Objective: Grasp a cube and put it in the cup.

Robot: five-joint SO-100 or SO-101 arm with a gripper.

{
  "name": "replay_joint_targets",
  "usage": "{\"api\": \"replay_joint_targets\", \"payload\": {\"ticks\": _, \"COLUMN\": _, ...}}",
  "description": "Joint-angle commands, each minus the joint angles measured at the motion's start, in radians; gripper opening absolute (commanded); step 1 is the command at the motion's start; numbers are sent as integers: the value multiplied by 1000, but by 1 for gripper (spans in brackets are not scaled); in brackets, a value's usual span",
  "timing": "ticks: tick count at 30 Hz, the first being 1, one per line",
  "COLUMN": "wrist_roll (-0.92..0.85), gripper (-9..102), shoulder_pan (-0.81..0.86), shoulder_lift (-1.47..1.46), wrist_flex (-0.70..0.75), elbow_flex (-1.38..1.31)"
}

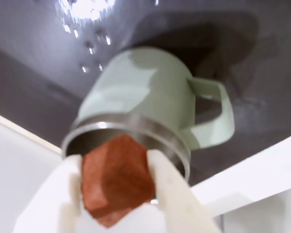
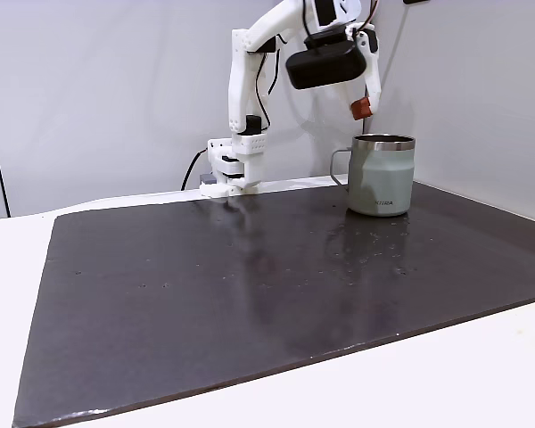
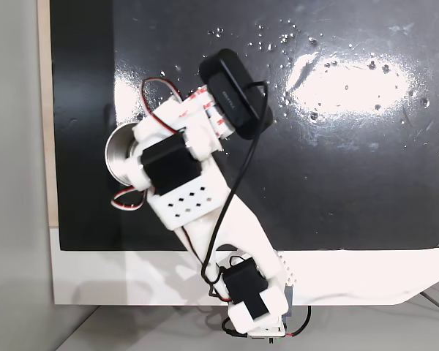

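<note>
The white arm [image 2: 250, 98] reaches in from the top middle of the frame. Its gripper [image 2: 364, 109] pinches the little reddish cube [image 2: 362, 109] just above the cup [image 2: 381, 175], slightly left of its rim. The cup sits upright on the dark mat [image 2: 250, 294], right of center, handle pointing left.

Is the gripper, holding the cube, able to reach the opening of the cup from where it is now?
Probably yes. The gripper, shut on the cube, hangs just above the cup near its steel rim, and nothing stands between them.
</note>
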Motion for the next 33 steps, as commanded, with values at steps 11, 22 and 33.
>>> {"api": "replay_joint_targets", "payload": {"ticks": 11, "wrist_roll": -12, "gripper": 0, "shoulder_pan": -172, "shoulder_lift": 35, "wrist_flex": 2, "elbow_flex": 64}}
{"api": "replay_joint_targets", "payload": {"ticks": 22, "wrist_roll": -2, "gripper": 20, "shoulder_pan": -173, "shoulder_lift": 31, "wrist_flex": 0, "elbow_flex": 58}}
{"api": "replay_joint_targets", "payload": {"ticks": 33, "wrist_roll": 2, "gripper": 20, "shoulder_pan": -183, "shoulder_lift": 83, "wrist_flex": 2, "elbow_flex": 110}}
